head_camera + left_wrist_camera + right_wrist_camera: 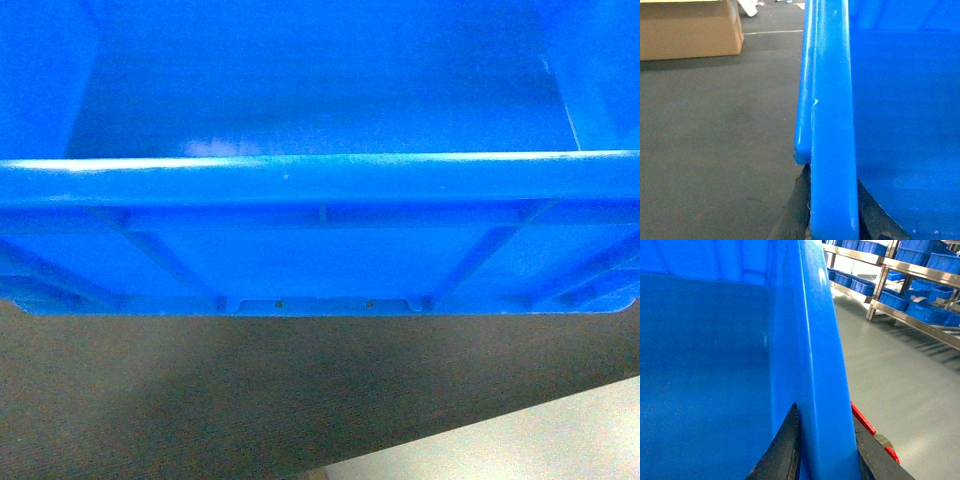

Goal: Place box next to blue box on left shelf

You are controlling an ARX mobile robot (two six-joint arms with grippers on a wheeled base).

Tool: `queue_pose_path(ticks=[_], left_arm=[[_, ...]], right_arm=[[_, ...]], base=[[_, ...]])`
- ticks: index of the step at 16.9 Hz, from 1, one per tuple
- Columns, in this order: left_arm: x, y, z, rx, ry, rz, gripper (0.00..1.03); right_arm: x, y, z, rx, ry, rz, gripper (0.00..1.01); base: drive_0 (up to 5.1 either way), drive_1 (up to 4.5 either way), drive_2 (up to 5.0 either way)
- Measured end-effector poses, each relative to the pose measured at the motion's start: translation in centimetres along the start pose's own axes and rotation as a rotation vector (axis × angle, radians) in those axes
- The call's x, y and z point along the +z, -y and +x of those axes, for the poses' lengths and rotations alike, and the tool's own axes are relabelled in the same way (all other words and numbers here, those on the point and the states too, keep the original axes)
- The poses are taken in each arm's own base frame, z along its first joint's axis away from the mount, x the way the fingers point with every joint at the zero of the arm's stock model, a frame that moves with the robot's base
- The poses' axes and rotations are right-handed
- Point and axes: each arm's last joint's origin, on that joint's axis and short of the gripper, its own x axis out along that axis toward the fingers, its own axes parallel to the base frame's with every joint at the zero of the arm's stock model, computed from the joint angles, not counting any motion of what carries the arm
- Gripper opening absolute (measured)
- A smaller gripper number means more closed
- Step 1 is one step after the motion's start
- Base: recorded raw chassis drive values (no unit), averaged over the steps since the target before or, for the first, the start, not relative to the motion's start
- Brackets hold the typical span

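Note:
The box point(320, 180), a large bright-blue open-top crate, fills the upper head view, its rolled near rim and ribbed wall facing me, held above the dark floor. My left gripper point(834, 210) is shut on the box's left rim point(832, 100), one dark finger point(797, 210) outside and one inside. My right gripper point(826, 450) is shut on the right rim point(815, 340), with one finger point(782, 450) inside the box and one outside. The left shelf and the other blue box are out of view.
A cardboard carton point(690, 27) stands on the dark mat at far left. Steel racks point(900, 270) holding several small blue bins run along the far right over pale grey floor. A red strip point(862, 420) shows just under the right rim.

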Motion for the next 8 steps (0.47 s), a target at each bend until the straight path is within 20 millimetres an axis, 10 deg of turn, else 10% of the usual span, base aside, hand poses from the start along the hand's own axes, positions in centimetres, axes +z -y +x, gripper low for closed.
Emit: queue_pose_path(ticks=[8], left_arm=[[0.00,0.00,0.00,0.000,0.000,0.000,0.08]], right_arm=[[0.00,0.01,0.00,-0.002,0.000,-0.003,0.15]], base=[[-1.4,-1.43,-1.4]])
